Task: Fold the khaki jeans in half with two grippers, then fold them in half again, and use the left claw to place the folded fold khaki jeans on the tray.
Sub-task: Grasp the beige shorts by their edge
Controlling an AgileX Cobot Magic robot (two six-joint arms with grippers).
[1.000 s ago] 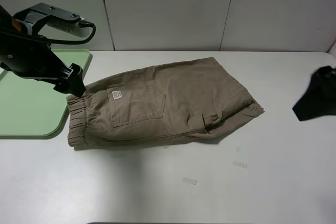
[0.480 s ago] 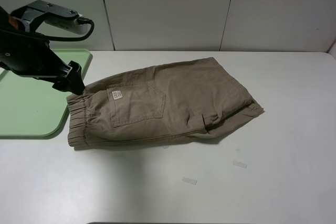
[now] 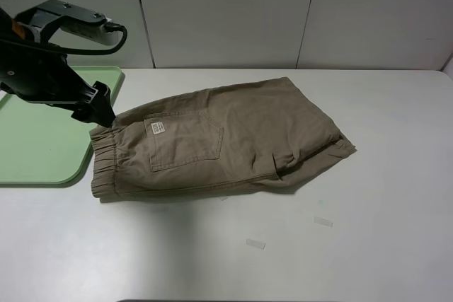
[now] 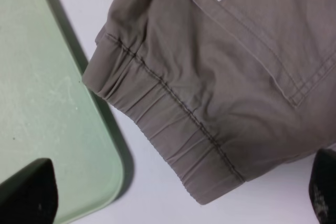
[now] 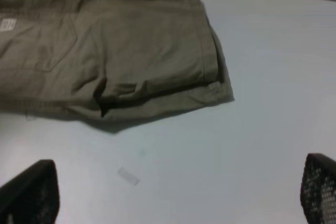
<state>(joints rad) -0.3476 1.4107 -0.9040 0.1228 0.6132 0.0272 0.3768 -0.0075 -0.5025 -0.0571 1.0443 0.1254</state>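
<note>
Between tray [image 3: 35,139] and khaki jeans [image 3: 233,132] waistband edge, left claw [image 3: 101,112] fingers gape; right gripper [image 5: 173,195], well apart, likewise.

Knee-length khaki-tan shorts [image 3: 226,136]: woven cloth, matt, softly creased, waistband puckered under rows of darker stitching. Small white label [image 3: 155,128]: printed fabric, flat. Large rectangular pale mint-green tray [image 3: 35,153]: smooth plastic, low sheen, faintly scuffed. White desk [image 3: 368,238]: smooth matt top. Left gripper [image 3: 101,112]: matt black; grey casing [image 3: 67,18] smooth, slightly glossy.
</note>
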